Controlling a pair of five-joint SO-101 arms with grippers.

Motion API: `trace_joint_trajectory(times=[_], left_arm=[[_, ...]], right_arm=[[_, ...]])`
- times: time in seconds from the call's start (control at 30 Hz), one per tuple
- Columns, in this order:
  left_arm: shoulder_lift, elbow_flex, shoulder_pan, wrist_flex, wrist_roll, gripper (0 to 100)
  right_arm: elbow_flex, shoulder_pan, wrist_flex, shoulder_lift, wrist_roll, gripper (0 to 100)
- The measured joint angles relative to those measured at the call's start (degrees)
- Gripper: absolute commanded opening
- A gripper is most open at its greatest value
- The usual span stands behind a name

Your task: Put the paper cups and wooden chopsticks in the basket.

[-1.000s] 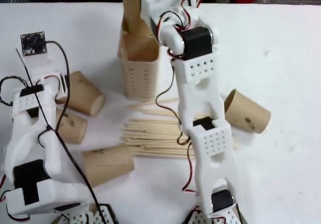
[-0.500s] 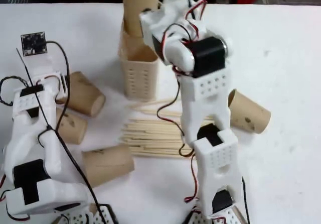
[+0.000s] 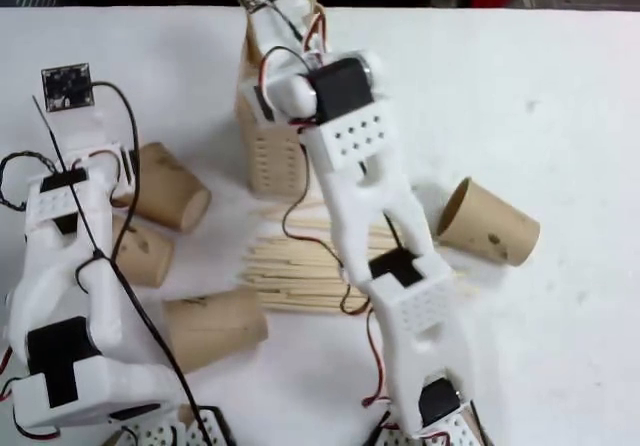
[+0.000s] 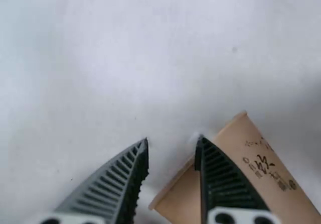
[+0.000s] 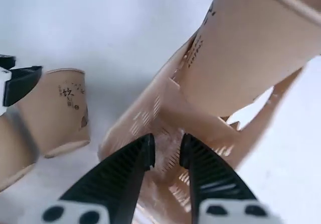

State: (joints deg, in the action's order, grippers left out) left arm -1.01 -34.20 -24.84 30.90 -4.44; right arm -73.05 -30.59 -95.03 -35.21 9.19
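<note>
Status: one cup [image 5: 251, 43] stood in the basket [image 3: 265, 161], upper centre of the high view. Four cups lay on the worktop [image 3: 560, 96]: three at left [image 3: 165, 188] [image 3: 145, 254] [image 3: 215, 326] and one at right [image 3: 495, 224]. The chopsticks [image 3: 290, 266] lay piled at centre, none binned. The right gripper [image 5: 167, 151] hung over the basket, narrowly parted and empty. The left gripper [image 4: 173, 143] was parted and empty, one jaw against a lying cup. Judged well short of half done.

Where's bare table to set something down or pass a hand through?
Bare: the table's right side, beyond the lone paper cup, and the strip between the basket and the small circuit board. Crowded: the middle, chopsticks under the right arm, and three cups beside the left arm.
</note>
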Motion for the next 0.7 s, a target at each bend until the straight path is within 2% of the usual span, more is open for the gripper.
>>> trace_joint_trajectory(times=[0.23,0.7], left_arm=[[0.0,0.0,0.0,0.0,0.0,17],[0.0,0.0,0.0,0.0,0.0,17]], right_arm=[[0.09,2.64,8.18,-5.1,-4.22,9.4],[0.44,2.73,11.52,-8.26,-4.75,9.8]])
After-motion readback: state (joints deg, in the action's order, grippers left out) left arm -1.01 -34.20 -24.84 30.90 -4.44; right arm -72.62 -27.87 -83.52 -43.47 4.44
